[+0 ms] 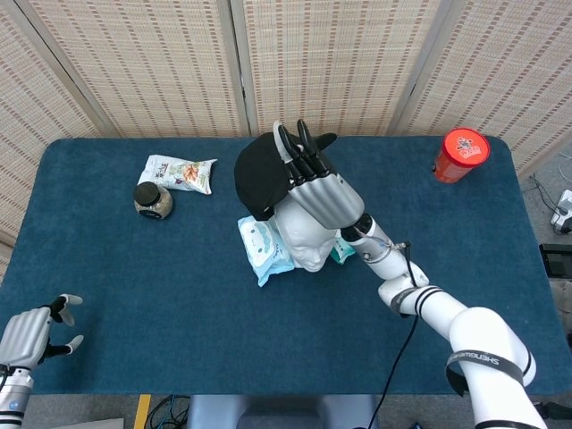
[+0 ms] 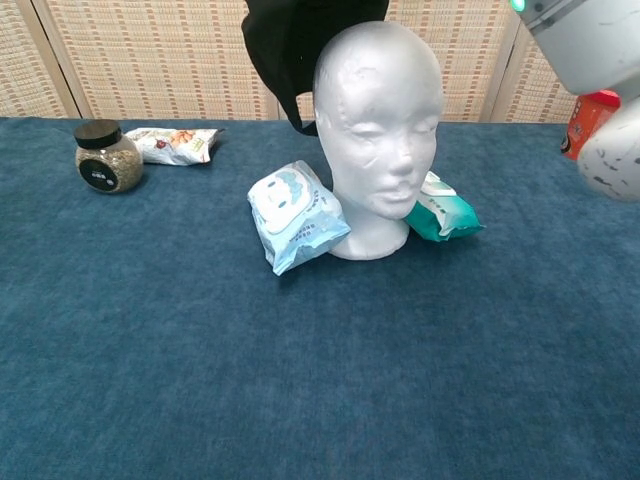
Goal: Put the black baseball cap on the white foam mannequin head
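The white foam mannequin head [image 1: 302, 234] [image 2: 379, 130] stands upright mid-table, facing the front edge. My right hand [image 1: 320, 185] hovers over its crown and holds the black baseball cap [image 1: 260, 175] [image 2: 290, 45], which hangs above and behind the head's upper left side. In the chest view only the cap's lower part shows at the top edge, and of the right arm just a white forearm [image 2: 590, 60] at the top right. My left hand [image 1: 34, 332] hovers near the front left corner, holding nothing, fingers apart.
A light blue wipes pack [image 1: 263, 246] leans against the head's left side, a teal pack [image 2: 443, 217] lies at its right. A dark-lidded jar [image 1: 153, 199] and a snack bag [image 1: 180, 172] sit at the back left. A red can [image 1: 461, 154] stands back right.
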